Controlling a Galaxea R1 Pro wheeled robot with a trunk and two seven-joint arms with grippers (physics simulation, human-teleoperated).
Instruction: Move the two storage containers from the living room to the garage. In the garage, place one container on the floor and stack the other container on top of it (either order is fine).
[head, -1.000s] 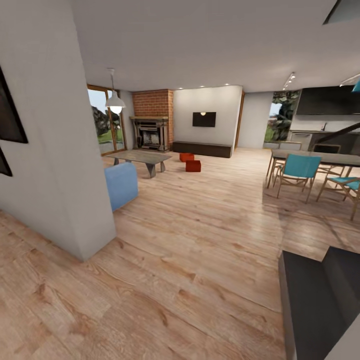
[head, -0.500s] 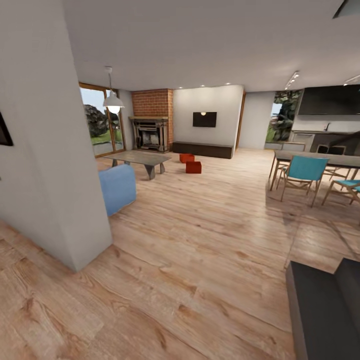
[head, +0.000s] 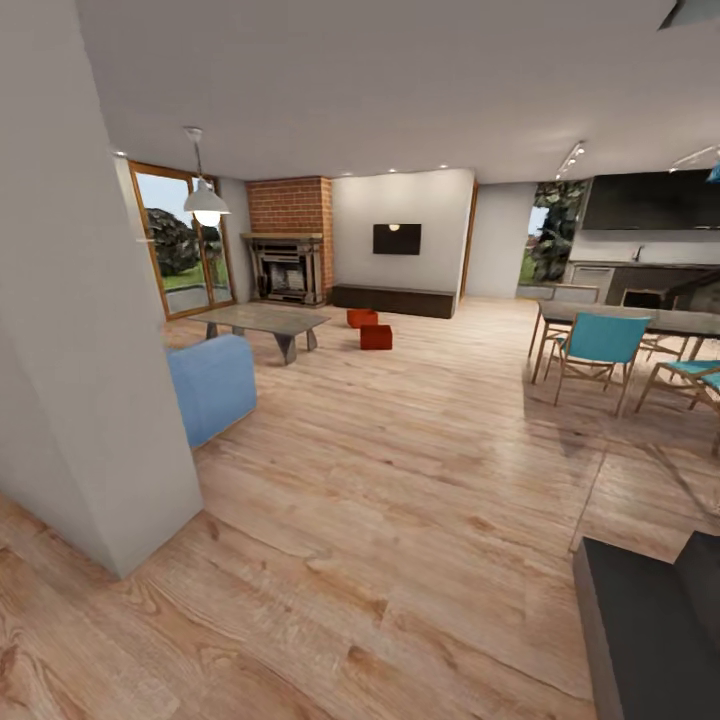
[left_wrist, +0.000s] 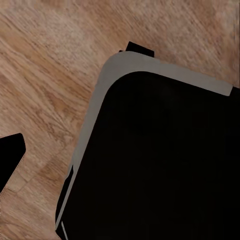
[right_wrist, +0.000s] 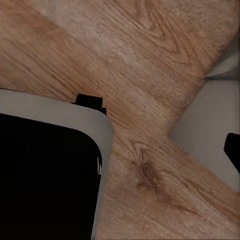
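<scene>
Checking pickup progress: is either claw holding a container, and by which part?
No. Both storage containers sit untouched on the living room floor, far ahead.

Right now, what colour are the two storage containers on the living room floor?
Orange-red, both storage containers; the head view shows them best, far off beside the coffee table.

Matt wood-plank flooring (head: 400, 480); rough red brick fireplace (head: 290, 215).

Black base (left_wrist: 160, 165), pale grey rim
</scene>
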